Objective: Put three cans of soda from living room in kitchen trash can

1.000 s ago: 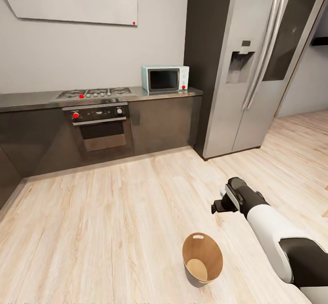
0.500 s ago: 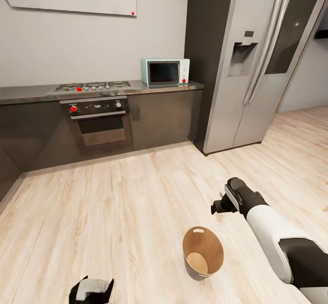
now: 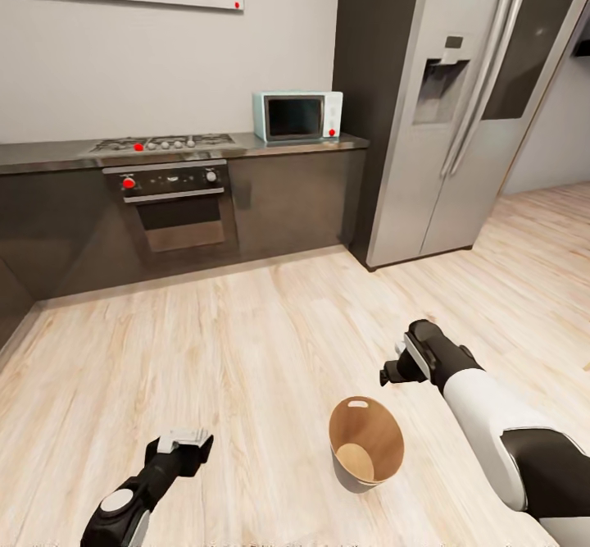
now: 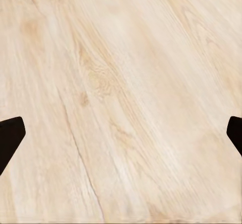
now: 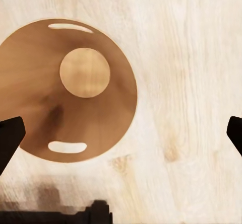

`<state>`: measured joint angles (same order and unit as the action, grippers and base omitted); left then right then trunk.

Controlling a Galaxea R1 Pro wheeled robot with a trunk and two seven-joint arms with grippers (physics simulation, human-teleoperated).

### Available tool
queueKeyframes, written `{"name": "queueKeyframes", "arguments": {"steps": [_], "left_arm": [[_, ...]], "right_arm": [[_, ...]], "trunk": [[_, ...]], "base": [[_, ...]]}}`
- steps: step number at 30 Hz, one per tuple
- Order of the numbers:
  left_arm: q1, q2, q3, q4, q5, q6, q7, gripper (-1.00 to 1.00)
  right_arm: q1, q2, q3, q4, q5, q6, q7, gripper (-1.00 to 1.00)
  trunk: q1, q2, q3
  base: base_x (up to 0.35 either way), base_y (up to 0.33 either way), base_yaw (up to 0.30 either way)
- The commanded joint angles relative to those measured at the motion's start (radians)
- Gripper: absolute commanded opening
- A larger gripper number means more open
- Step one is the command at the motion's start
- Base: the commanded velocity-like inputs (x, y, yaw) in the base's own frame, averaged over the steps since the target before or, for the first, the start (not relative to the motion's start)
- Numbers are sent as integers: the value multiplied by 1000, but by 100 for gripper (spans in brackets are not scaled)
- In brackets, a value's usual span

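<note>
Tash can (image 5: 35,108) on pale wood floor (image 5: 191,83) — fingertips (image 5: 10,136) spread wide.

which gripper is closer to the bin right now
The right gripper. It hangs just above and beside the bin on the floor, and its wrist camera looks down into the bin. The left gripper hangs farther off, over bare floorboards.

Trash can (image 3: 365,451): round, tapered, wood-coloured inside, nothing in it, standing upright on the floor just below and beside my right claw (image 3: 392,371); handle slots near rim.
</note>
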<state>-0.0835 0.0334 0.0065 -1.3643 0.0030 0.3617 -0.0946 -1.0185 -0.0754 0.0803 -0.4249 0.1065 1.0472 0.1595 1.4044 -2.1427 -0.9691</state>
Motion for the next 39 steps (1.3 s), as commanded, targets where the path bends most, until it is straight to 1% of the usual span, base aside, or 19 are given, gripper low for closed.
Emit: {"name": "queueKeyframes", "arguments": {"steps": [1,5,11,19,26,34,39], "left_arm": [[-5,0,0,2,0,14,0,100],[-17,-2,1,19,0,46,0,100],[-24,0,1,73,3,65,-2,100],[-24,1,-2,79,6,59,-5,100],[-24,2,-2,83,7,57,-7,100],[-24,1,0,76,8,57,-1,100],[-24,0,1,78,8,59,-2,100]], "right_arm": [[0,-1,0,0,0,0,0,100],[0,-2,0,0,0,0,0,100],[2,-3,0,-1,1,0,0,100],[4,-3,0,-8,1,0,0,100],[4,-3,0,-10,2,0,3,100],[5,-2,1,-12,4,0,4,100],[5,-1,1,-12,4,0,5,100]], "trunk": [[4,-7,-5],[19,-35,-23],[42,-77,-51],[42,-77,-58],[42,-77,-58],[42,-77,-58],[61,-112,-75]], "base": [[0,0,0],[0,0,0],[0,0,0],[5,0,0],[184,0,0],[31,0,0],[4,0,0]]}}
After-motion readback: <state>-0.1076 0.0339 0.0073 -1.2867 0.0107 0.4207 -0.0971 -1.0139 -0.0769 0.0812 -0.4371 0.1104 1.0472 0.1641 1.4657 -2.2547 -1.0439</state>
